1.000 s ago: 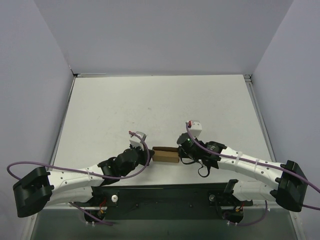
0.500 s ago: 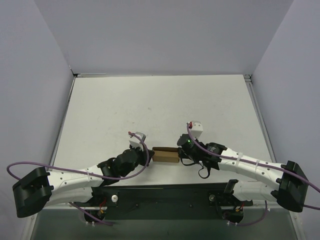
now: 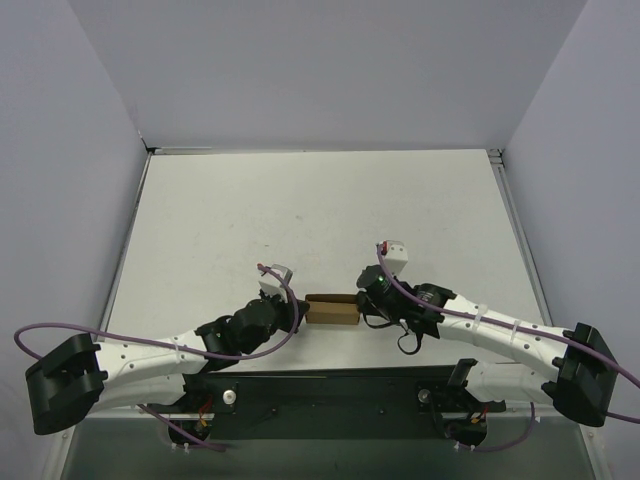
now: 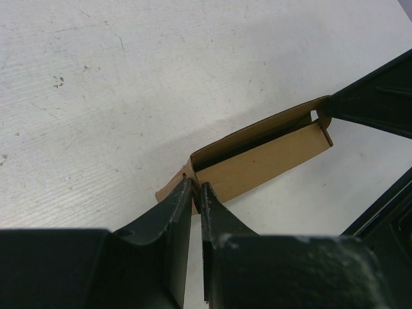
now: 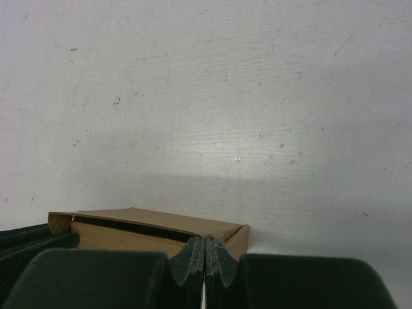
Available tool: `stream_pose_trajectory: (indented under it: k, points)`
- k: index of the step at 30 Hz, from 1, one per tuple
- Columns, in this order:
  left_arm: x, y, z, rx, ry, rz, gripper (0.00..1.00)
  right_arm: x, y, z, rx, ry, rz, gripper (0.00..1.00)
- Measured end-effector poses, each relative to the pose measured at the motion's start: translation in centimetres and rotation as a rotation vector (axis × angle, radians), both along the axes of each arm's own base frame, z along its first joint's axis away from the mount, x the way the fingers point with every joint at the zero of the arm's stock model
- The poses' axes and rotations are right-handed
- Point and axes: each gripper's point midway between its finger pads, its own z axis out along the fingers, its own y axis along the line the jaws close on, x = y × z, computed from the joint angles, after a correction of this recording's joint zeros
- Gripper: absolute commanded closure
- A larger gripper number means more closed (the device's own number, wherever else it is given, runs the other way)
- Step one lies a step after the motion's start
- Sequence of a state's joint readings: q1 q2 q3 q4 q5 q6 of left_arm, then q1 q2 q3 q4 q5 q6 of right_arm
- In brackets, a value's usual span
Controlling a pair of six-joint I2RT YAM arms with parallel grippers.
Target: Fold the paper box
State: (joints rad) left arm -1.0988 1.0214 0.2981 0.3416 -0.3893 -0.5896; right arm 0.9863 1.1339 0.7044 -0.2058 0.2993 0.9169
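Two arms meet over the paper box (image 3: 332, 311), which lies on the white table (image 3: 300, 200) directly between the two tools, one end at each set of tips.

We see the left gripper (image 4: 196, 185) drawn down to a narrow slit. Its tips touch the box's nearest end corner, and a small brown tab pokes out just to one side of them. Whether any cardboard sits in that slit, we cannot tell.

The right gripper (image 5: 205, 239) shows its fingers pressed flat together, tips against the opposite end of the box. Here too, a pinch on the wall can be neither confirmed nor ruled out.

We judge the fold well advanced. The sheet is no longer flat: it stands as a compact rectangular shell, long walls upright and the top panel laid over. It is not finished, though. A dark gap runs along the top edge ahead of both tools, so the lid is not seated. The loose tab beside the left tips looks untucked.

What is left, by our reading, is to press the top panel shut and push the end tab home.
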Motion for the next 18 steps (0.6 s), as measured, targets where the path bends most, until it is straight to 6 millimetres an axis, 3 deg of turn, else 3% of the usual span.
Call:
stream_pose_trajectory:
  k: [18]
  points:
    - [0.0,-0.4,0.0,0.005,0.005,-0.005,0.82,-0.9,-0.4,-0.1,0.005,0.017,0.021,1.00]
